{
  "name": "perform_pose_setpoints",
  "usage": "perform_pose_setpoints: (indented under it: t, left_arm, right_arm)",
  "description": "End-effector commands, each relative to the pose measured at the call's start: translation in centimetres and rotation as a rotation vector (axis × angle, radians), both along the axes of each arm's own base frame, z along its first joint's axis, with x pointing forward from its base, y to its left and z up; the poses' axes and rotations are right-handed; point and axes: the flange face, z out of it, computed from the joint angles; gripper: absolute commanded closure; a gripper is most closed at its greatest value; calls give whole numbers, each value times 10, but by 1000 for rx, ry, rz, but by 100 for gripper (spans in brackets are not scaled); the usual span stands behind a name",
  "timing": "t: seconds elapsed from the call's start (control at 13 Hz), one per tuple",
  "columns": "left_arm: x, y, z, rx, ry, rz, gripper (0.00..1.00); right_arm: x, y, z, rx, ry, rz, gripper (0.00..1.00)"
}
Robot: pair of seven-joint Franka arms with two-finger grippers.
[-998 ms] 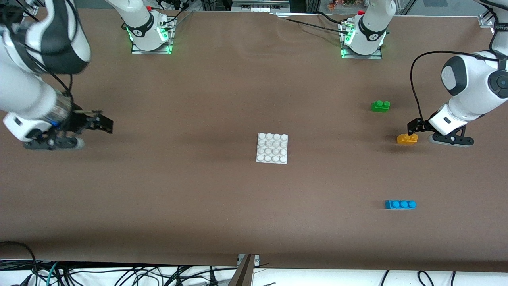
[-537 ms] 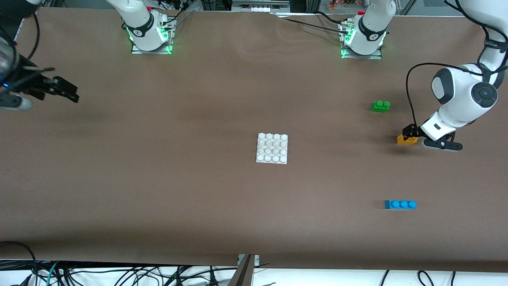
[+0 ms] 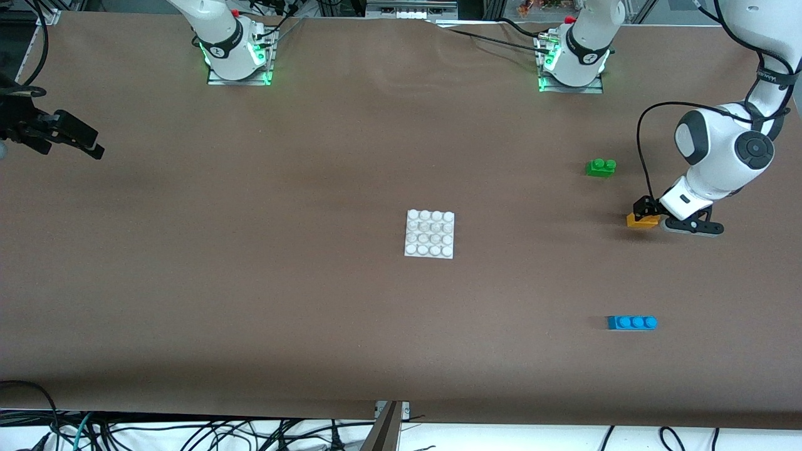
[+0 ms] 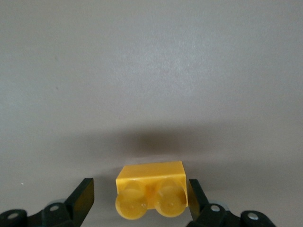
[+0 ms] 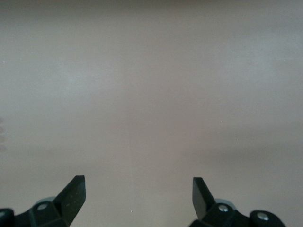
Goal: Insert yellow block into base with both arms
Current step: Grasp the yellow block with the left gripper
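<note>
The yellow block lies on the table at the left arm's end, studs up. My left gripper is down at it, open, with one finger on each side. In the left wrist view the block sits between the fingers of the left gripper: one finger is close against it, the other stands off by a gap. The white base lies flat at the table's middle, with no gripper near it. My right gripper hangs open and empty over the table's edge at the right arm's end. Its wrist view shows the gripper over bare table only.
A green two-stud brick lies farther from the front camera than the yellow block. A blue three-stud brick lies nearer to the camera. Both are toward the left arm's end. Cables hang below the table's near edge.
My left gripper has come down around the yellow block. My right arm has swung up and outward toward the table's edge at its own end. The block and base have not moved.
</note>
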Motion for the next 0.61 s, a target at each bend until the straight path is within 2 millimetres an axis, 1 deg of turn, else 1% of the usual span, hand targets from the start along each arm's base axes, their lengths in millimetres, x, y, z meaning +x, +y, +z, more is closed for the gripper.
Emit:
perform_pose_setpoints:
  t: [0.0, 0.08, 0.15, 0.23, 0.31, 0.46, 0.54]
  left_arm:
    - [-4, 0, -2, 6, -2, 10, 13]
    - [-4, 0, -2, 6, -2, 10, 15]
    - [-4, 0, -1, 6, -2, 10, 21]
    - [-4, 0, -1, 6, -2, 10, 29]
    - [-4, -1, -1, 6, 0, 8, 40]
    - [-5, 0, 2, 6, 4, 8, 48]
    - [-5, -1, 5, 5, 18, 8, 50]
  right_arm:
    - [1, -7, -8, 9, -17, -10, 0]
    - [1, -10, -10, -13, -17, 10, 0]
    - [0, -10, -13, -19, -8, 17, 0]
    - [0, -10, -16, -19, 0, 18, 0]
    - [0, -10, -16, -21, 0, 24, 0]
    - [1, -10, -17, -27, 2, 30, 0]
    - [1, -10, -16, -27, 0, 31, 0]
